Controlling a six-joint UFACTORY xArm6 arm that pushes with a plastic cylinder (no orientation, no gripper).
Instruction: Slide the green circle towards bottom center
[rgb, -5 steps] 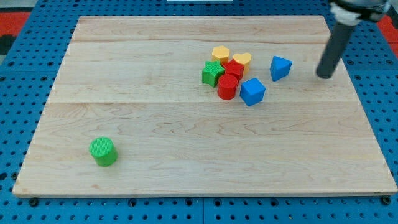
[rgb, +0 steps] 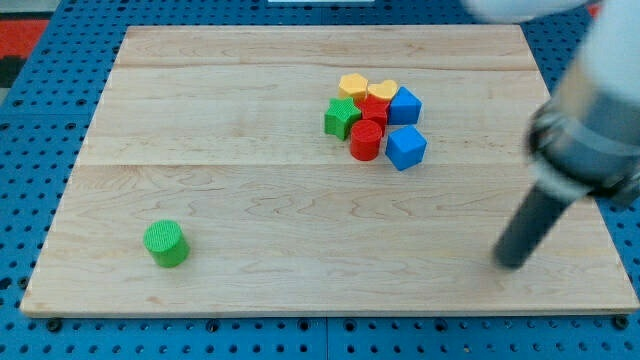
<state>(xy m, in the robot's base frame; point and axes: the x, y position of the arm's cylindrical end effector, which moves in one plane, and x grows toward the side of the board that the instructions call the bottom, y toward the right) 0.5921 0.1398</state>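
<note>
The green circle (rgb: 165, 243) is a short green cylinder at the view's lower left of the wooden board (rgb: 250, 200). My tip (rgb: 510, 263) is at the view's lower right, far to the right of the green circle and below the cluster of blocks. The rod and arm above it look blurred.
A tight cluster sits at the upper middle: a green star (rgb: 341, 117), a red cylinder (rgb: 365, 140), a red block (rgb: 374, 108), a yellow hexagon (rgb: 352, 85), a yellow heart (rgb: 382, 91), and two blue blocks (rgb: 404, 105) (rgb: 405, 147).
My tip moved from the upper right, beside the blue block, down to the lower right. That blue block now sits against the cluster, shifted left.
</note>
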